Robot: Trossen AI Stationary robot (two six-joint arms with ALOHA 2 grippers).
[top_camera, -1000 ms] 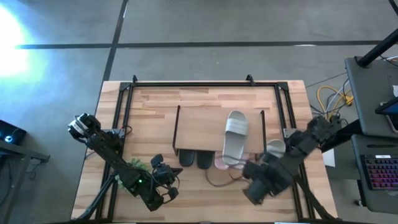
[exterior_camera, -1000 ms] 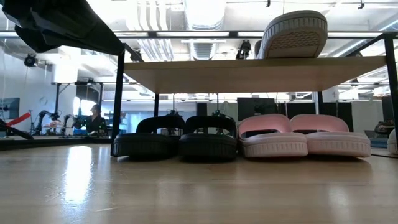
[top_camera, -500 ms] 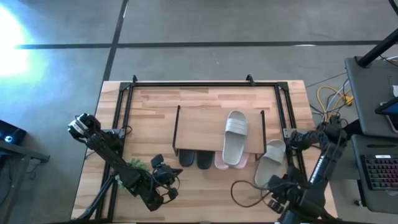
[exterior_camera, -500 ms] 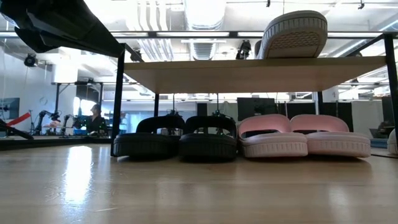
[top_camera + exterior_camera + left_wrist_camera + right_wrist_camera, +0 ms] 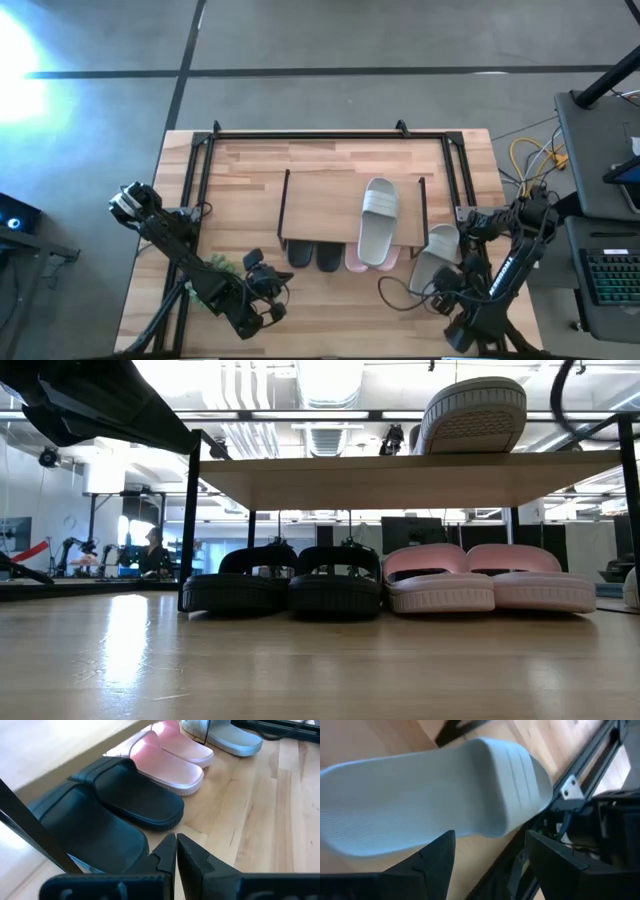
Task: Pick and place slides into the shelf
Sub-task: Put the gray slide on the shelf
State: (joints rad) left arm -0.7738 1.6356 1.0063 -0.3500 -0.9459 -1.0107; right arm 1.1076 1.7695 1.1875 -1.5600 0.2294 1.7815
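Note:
The shelf (image 5: 330, 205) stands mid-table. One grey-beige slide (image 5: 378, 222) lies on its top, its sole showing in the low view (image 5: 470, 415). Beneath it stand the black pair (image 5: 285, 588) and the pink pair (image 5: 490, 585), soles on the table. The second grey-beige slide (image 5: 436, 255) lies flat on the table to the right of the shelf. My right gripper (image 5: 490, 860) is open just short of one end of this slide (image 5: 435, 800), touching nothing. My left gripper (image 5: 176, 851) is shut near the table's near edge, in front of the black slides (image 5: 135, 795).
A small green plant (image 5: 222, 266) sits beside my left arm. A dark frame (image 5: 300, 135) runs around the tabletop, with a rail (image 5: 580, 775) close to the right of the loose slide. A cable (image 5: 400, 295) loops in the air near my right gripper.
My right arm has swung away from in front of the shelf toward the table's near right corner, uncovering the loose grey-beige slide, then come a little back toward that slide's near end. The slides and my left arm have stayed where they were.

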